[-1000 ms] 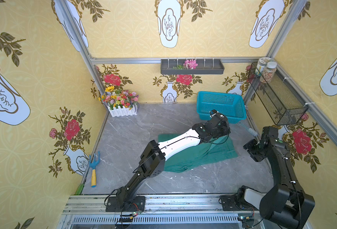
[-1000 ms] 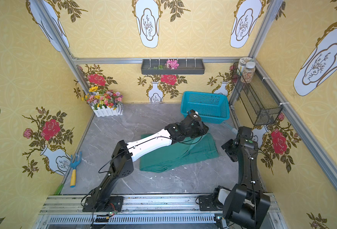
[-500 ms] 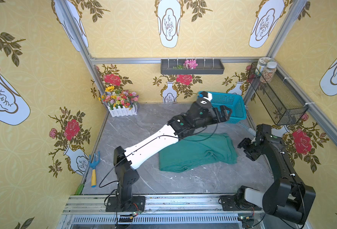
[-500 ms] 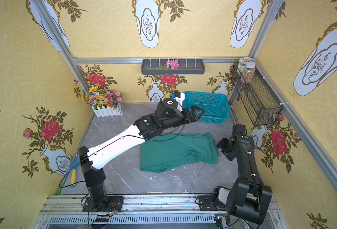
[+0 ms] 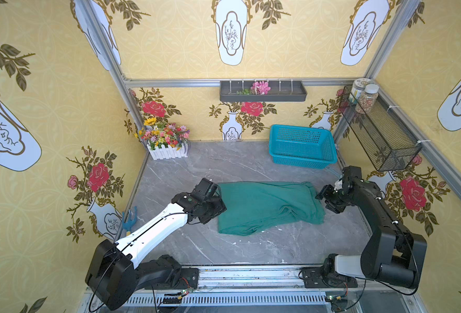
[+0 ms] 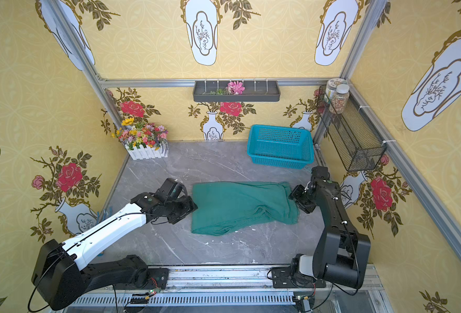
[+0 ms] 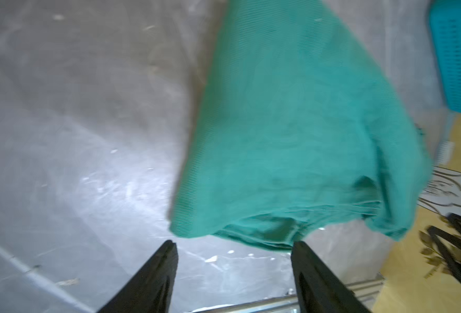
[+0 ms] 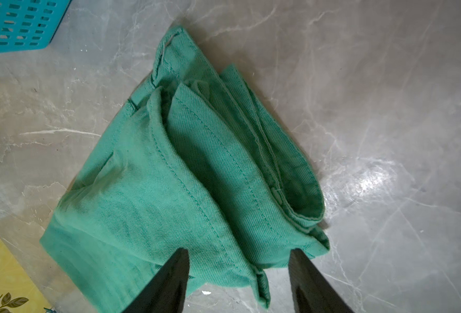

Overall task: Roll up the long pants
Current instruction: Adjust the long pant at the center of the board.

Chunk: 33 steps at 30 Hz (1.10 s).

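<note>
Left pincer, stretched across the long pants a second ago, has drawn back to their left end in both top views; the right pincer has edged up to the opposite end. The pants lie folded flat mid-desk, nearer its right edge, with their long axis running from the left edge to the right, so rolling can probably begin.

Left wrist view, blurred: the left pincer is spread and empty, with the pants' end just ahead.

Right wrist view: the right pincer is spread over the pants' stacked, stitched edges and pinches nothing.
</note>
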### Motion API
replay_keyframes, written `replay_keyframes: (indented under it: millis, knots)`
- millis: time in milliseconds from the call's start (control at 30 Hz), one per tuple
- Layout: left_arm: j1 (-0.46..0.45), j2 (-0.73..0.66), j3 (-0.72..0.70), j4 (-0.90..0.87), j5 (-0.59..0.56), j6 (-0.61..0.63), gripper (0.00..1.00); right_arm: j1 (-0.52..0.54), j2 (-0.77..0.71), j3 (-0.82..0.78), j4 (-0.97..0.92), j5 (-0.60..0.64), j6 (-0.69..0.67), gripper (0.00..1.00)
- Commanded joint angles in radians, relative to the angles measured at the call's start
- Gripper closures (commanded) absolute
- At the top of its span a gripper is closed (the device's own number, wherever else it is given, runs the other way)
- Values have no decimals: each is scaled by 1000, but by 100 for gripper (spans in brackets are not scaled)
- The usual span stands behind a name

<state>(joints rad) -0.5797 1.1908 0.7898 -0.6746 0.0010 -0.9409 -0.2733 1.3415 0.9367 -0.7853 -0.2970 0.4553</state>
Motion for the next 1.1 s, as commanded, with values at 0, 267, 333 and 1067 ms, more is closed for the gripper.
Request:
replay_keyframes:
  millis: [0, 267, 333, 1067]
  knots:
    - [52, -7, -117, 103, 160, -2, 27, 2, 1, -12, 14, 6, -9, 37]
    - [93, 141, -132, 287, 295, 81, 20, 1, -16, -10, 3, 10, -13, 37]
    - [96, 166, -139, 327, 327, 94, 22, 0, -21, -11, 2, 10, -12, 37]
    - [173, 211, -87, 56, -145, 184, 100, 23, -49, -22, 58, -93, -21, 37]
